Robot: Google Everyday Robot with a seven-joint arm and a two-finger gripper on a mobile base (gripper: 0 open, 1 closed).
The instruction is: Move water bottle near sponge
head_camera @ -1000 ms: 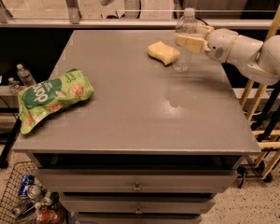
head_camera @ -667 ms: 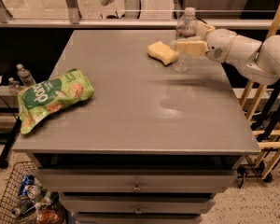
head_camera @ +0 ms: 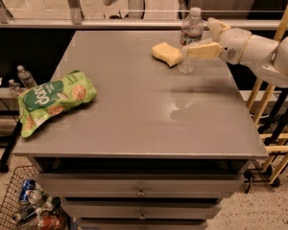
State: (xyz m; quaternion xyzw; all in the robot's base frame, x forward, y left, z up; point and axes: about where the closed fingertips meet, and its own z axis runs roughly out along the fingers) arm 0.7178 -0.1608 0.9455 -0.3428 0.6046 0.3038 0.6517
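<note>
The water bottle [head_camera: 189,37], clear with a white cap and a label band, stands upright on the grey table [head_camera: 134,109] at its far right. The pale yellow sponge [head_camera: 166,53] lies just left of it, almost touching. My gripper [head_camera: 198,36] reaches in from the right at bottle height. Its near finger [head_camera: 204,50] crosses in front of the bottle's lower half. Its far finger [head_camera: 214,25] stands apart behind and to the right of the bottle. The gripper looks open, with the bottle between its fingers.
A green snack bag [head_camera: 53,99] lies at the table's left edge. Small bottles [head_camera: 24,75] stand off the table at left. A wire basket of cans [head_camera: 29,205] is on the floor. Wooden rails [head_camera: 278,104] stand at right. Drawers [head_camera: 141,190] are below the tabletop.
Almost nothing: the bottle stays upright beside the sponge, but the gripper has opened wider and started drawing back to the right from it.
</note>
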